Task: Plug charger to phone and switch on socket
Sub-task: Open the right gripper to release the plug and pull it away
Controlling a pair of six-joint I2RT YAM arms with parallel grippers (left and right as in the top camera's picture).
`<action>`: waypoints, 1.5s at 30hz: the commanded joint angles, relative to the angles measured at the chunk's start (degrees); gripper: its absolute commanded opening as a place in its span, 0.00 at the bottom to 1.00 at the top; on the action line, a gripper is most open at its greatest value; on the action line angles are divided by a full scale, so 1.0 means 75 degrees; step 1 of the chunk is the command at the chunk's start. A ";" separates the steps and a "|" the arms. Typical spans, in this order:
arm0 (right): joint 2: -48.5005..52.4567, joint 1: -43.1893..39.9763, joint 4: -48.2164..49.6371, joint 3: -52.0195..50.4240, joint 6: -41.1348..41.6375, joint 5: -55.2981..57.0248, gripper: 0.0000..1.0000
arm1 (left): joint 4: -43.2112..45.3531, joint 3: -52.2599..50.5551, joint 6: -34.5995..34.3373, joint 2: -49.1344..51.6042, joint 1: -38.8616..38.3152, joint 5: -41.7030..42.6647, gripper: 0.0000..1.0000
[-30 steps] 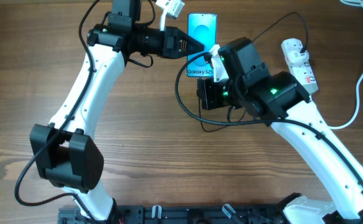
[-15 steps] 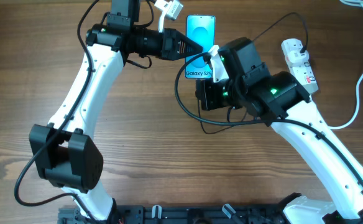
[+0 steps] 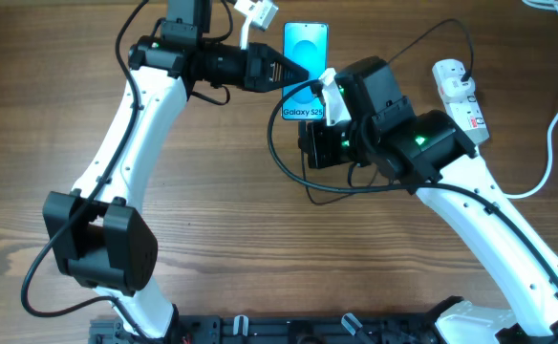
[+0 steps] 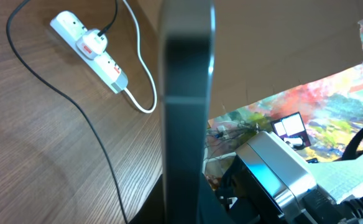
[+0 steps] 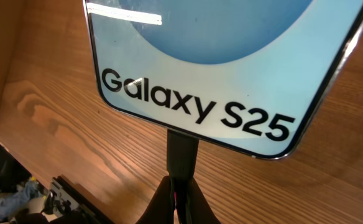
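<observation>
Now, phone (image 3: 305, 53): screen up, nudged a little left and nearer the arm bases than a second ago.
Left gripper (image 3: 281, 69): clamped on the phone's left edge.
Right gripper (image 5: 178, 190): pinched tight on the charger (image 5: 183, 152) plug, tip meeting the phone's lettered end.
Socket (image 3: 461, 94): well right, apart from both grippers.

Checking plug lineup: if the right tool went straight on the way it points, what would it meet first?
The phone, at its lower edge; the charger plug in the right tool looks pressed against it.
</observation>
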 commanded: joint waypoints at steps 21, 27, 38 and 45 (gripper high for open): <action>-0.0169 -0.0152 0.0632 0.0189 -0.0163 0.0720 0.04 | -0.0478 0.0026 0.0227 -0.0012 -0.0114 0.0428 0.04; -0.0169 -0.0152 0.0711 0.0189 -0.0160 0.0717 0.04 | -0.0548 0.0026 0.0277 -0.0012 -0.0114 0.0428 0.04; -0.0169 -0.0149 0.0396 0.0189 -0.0160 0.0711 0.22 | -0.0539 0.0026 0.0274 -0.0012 -0.0108 0.0219 0.04; -0.0169 -0.0149 0.0146 0.0189 -0.0163 0.0612 0.30 | -0.0329 0.0026 0.0210 -0.0012 -0.0102 -0.0134 0.04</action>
